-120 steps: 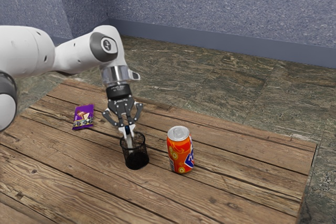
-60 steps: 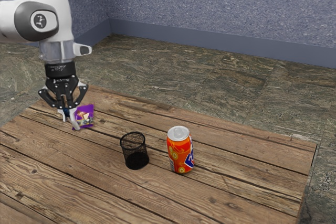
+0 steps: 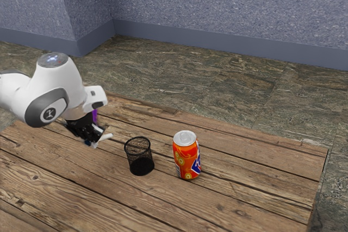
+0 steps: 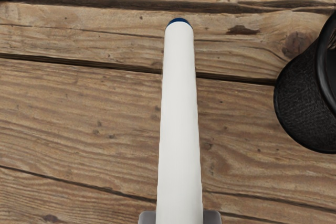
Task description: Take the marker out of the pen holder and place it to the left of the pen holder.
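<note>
Wooden surface (image 3: 234,210) underneath. Above it, hand (image 3: 94,141) clamped from both sides on the marker (image 4: 179,129). Orange can (image 3: 185,158) upright near upright mesh pen holder (image 3: 140,160). Purple packet (image 3: 95,116) partly hidden. Marker out of pen holder, toward the exterior view's left.

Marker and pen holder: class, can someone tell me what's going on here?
A robot arm is gripping the white marker in its end effector, with a finger against each side. The marker is out of the black mesh pen holder, which stands upright near the orange can. It has not been let go yet.
</note>
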Robot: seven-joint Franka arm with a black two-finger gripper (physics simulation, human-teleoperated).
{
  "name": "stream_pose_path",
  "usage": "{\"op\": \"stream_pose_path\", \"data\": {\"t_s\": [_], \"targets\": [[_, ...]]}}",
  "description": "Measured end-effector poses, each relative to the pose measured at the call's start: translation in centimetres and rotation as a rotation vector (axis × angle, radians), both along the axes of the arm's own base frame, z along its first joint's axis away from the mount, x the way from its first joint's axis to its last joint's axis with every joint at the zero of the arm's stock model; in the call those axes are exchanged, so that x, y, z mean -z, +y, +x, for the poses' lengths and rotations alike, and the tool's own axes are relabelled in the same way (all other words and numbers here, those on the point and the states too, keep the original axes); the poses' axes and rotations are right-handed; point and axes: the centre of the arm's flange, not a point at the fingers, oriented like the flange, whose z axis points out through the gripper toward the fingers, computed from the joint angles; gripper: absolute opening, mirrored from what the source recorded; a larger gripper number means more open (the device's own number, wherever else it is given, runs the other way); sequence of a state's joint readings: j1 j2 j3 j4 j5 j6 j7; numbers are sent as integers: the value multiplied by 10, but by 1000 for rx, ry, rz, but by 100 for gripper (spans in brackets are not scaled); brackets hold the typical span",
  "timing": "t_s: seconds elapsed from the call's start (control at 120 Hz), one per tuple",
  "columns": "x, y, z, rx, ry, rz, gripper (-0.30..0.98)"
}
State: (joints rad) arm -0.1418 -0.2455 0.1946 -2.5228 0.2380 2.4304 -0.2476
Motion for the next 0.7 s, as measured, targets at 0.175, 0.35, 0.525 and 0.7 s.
{"op": "stream_pose_path", "data": {"t_s": [0.175, 0.35, 0.525, 0.7], "targets": [[21, 8, 7, 128, -125, 40, -10], [47, 18, 17, 187, -148, 52, -10], [68, 22, 22, 224, -143, 50, -10], [71, 26, 23, 219, -149, 32, 11]]}}
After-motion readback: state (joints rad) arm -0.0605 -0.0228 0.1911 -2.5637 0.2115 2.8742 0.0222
